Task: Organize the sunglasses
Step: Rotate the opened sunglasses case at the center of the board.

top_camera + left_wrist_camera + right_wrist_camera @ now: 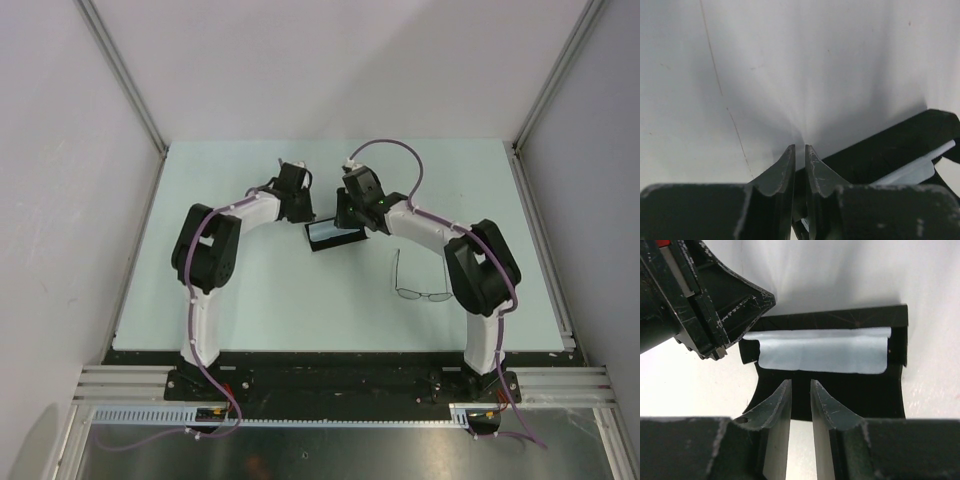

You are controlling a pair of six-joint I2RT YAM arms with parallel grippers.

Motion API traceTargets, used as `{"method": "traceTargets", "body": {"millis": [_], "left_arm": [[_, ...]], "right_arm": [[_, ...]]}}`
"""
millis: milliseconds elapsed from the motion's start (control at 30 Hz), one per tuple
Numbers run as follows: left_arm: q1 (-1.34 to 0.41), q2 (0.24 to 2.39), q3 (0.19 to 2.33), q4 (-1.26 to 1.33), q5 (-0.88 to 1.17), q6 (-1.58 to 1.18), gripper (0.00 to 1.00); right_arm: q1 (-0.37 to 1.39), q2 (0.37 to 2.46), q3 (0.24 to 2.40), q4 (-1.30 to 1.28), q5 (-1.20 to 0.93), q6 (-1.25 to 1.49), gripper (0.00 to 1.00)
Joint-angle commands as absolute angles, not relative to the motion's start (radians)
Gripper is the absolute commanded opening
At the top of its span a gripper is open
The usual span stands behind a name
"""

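The sunglasses (410, 293), thin dark wire frames, lie unfolded on the table beside my right arm, held by neither gripper. The black case (345, 240) lies open at the table's middle with the light blue cloth (326, 232) in it. My left gripper (300, 212) is at the case's left end, not yet shut on the case's edge (890, 145). It also shows in the right wrist view (720, 352). My right gripper (348, 222) hovers over the case's open flap (840, 390), just short of the cloth (822, 350). Its fingers are a narrow slit apart with nothing between them.
The pale table (250, 300) is walled by grey panels at the left, right and back. Both arm bases stand at the near edge. The cloth's end (910, 172) shows in the left wrist view.
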State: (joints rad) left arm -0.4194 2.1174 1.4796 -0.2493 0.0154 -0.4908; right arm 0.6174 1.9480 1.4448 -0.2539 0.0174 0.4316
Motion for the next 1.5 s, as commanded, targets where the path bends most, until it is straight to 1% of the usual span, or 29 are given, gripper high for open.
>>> {"method": "traceTargets", "body": {"millis": [0,100,567,600,667,733,867,967,1467], "left_arm": [[-0.422,2.099,1.447,-0.236,0.104,-0.453,0.17],[-0.423,2.057,1.387,-0.215,0.117,-0.454,0.15],[-0.468,1.896,1.144,-0.144,0.164,-0.480,0.13],[-0.471,1.882,1.134,-0.137,0.166,-0.483,0.13],[-0.480,1.872,1.100,-0.127,0.173,-0.492,0.12],[-0.489,1.850,1.069,-0.114,0.179,-0.497,0.12],[-0.506,1.816,1.025,-0.095,0.201,-0.511,0.11],[-0.520,1.795,1.000,-0.083,0.204,-0.515,0.11],[-0.568,1.764,0.959,-0.057,0.242,-0.529,0.10]], "right_arm": [[0.597,1.872,1.405,-0.282,0.011,0.552,0.26],[0.583,1.855,1.381,-0.276,-0.021,0.581,0.26],[0.592,1.807,1.318,-0.267,-0.051,0.633,0.26],[0.592,1.799,1.310,-0.264,-0.057,0.643,0.25],[0.595,1.798,1.299,-0.252,-0.081,0.669,0.18],[0.607,1.802,1.292,-0.249,-0.089,0.698,0.14],[0.627,1.799,1.264,-0.244,-0.087,0.752,0.03],[0.634,1.789,1.233,-0.233,-0.089,0.779,0.00],[0.643,1.747,1.109,-0.158,-0.138,0.805,0.00]]}}
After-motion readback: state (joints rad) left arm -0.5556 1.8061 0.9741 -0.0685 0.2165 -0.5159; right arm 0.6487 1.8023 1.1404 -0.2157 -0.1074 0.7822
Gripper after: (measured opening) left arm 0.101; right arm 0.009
